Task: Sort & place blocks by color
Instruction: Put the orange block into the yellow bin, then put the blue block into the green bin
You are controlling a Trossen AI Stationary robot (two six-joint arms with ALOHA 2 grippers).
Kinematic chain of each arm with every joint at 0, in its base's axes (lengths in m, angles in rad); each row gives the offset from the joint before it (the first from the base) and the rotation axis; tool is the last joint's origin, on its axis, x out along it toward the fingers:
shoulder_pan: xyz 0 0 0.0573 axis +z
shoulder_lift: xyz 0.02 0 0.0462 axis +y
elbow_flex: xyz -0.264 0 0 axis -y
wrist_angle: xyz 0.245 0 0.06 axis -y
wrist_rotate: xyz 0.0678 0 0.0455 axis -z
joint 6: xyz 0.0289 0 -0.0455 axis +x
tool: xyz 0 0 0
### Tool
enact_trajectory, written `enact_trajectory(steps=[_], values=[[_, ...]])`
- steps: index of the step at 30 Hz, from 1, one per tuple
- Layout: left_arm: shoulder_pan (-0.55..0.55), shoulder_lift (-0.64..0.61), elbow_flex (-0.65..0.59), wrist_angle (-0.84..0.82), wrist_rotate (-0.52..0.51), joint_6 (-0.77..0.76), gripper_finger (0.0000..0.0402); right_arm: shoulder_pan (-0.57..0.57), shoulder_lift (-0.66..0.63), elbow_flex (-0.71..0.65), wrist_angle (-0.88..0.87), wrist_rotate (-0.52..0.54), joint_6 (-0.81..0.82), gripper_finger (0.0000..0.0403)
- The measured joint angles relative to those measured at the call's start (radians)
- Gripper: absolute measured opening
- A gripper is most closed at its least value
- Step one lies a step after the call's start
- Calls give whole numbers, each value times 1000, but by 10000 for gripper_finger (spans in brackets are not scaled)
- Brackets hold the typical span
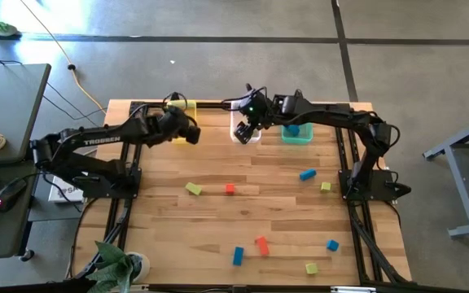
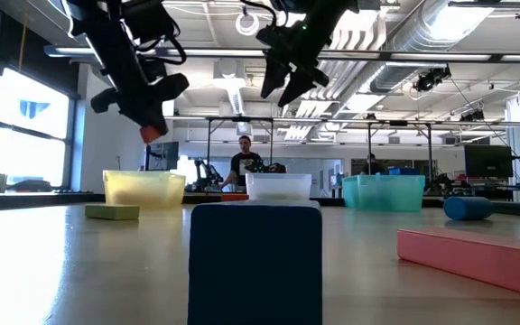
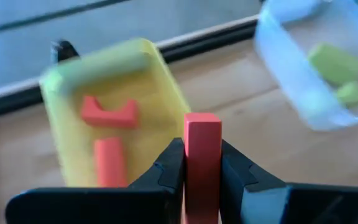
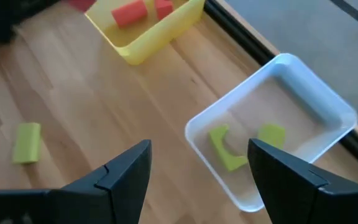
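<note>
1. While the left end effector (image 3: 202, 180) hangs just short of the yellow bin (image 3: 61, 81), its fingers are clamped on a red-orange block (image 3: 202, 155), standing on end between them. My guess: that grip keeps the bar pointing down for a clean drop.
2. Two red-orange pieces (image 3: 107, 112) already lie in that yellow bin, so red clearly goes there, and this one looks headed the same way.
3. Over to the right end effector (image 4: 197, 168): its fingers are spread wide with nothing between them, poised above the clear bin (image 4: 328, 99) in the middle of the table's far edge.
4. Two yellow-green blocks (image 4: 229, 152) sit inside that clear bin. I'd say the wide spread means it has nothing more to do here.
5. The teal bin (image 1: 296, 134), just beside it, holds a blue block (image 1: 293, 129), so each colour has its home.
6. Plenty left on the table (image 1: 161, 236): a yellow-green bar (image 1: 194, 189), a small red cube (image 1: 230, 189), blue pieces (image 1: 307, 174) and more near the front edge.
7. Risk for the left arm, as I judge it: letting go before it is squarely over the bin would bounce the block off the rim.
</note>
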Motion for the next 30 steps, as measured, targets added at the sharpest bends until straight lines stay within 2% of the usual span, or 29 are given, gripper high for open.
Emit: enact_trajectory(steps=[5, 10, 17, 20, 30], values=[[92, 32, 1, 5, -3, 151, 38, 48, 0, 0, -41, 48, 84, 254], [141, 79, 1, 7, 9, 246, 42, 97, 0, 0, -166, 83, 215, 254], [145, 133, 1, 11, 31, 286, 81, 171, 1, 0, -376, 90, 422, 254], [146, 152, 1, 11, 71, 300, 101, 205, 1, 0, -463, 90, 487, 254], [143, 158, 1, 12, 120, 302, 151, 361, 2, 0, -722, 52, 712, 254]])
